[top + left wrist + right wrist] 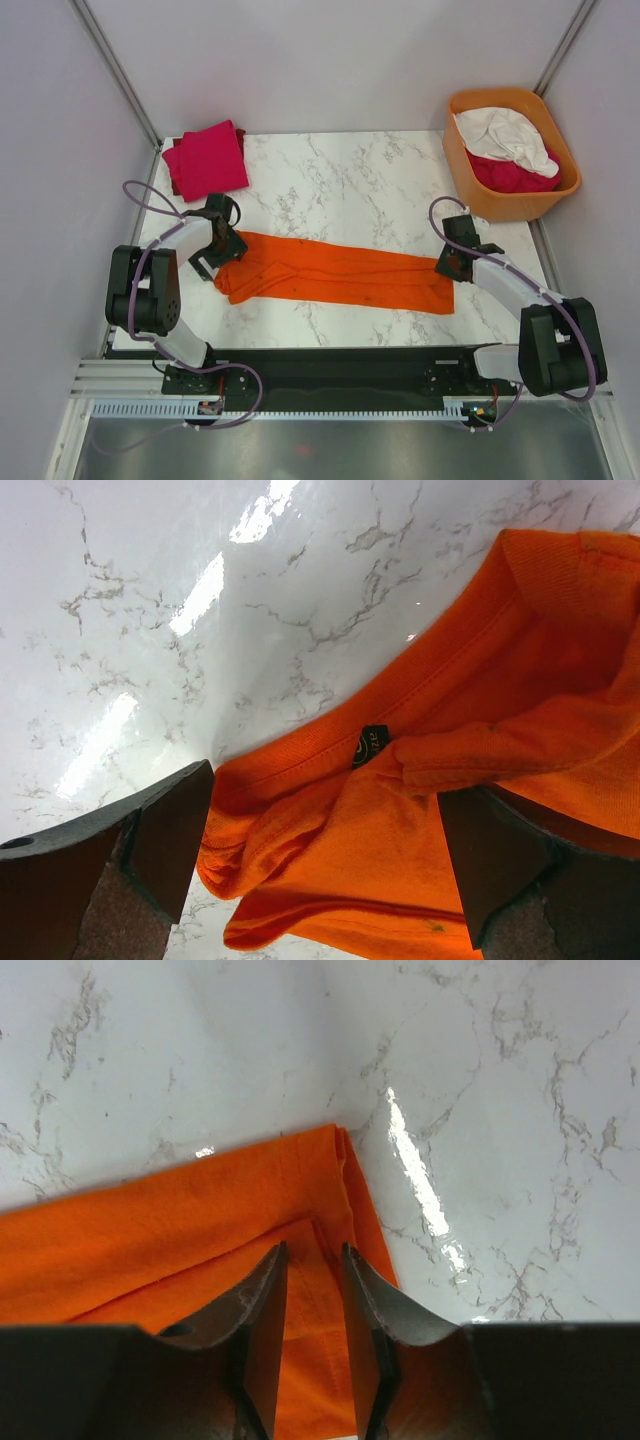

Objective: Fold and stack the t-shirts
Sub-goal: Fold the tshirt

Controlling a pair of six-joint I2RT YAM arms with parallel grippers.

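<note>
You have the orange t-shirt [335, 272] as a long folded strip on the marble table [340, 180], from 9 to 3 o'clock. Only the left wrist view shows its crumpled collar with a black label [370, 745], between the wide-spread jaws of the left gripper [325, 785]. The right gripper [315, 1260] stands over the hem corner, jaws narrowly apart; whether they pinch cloth you cannot tell.
</note>
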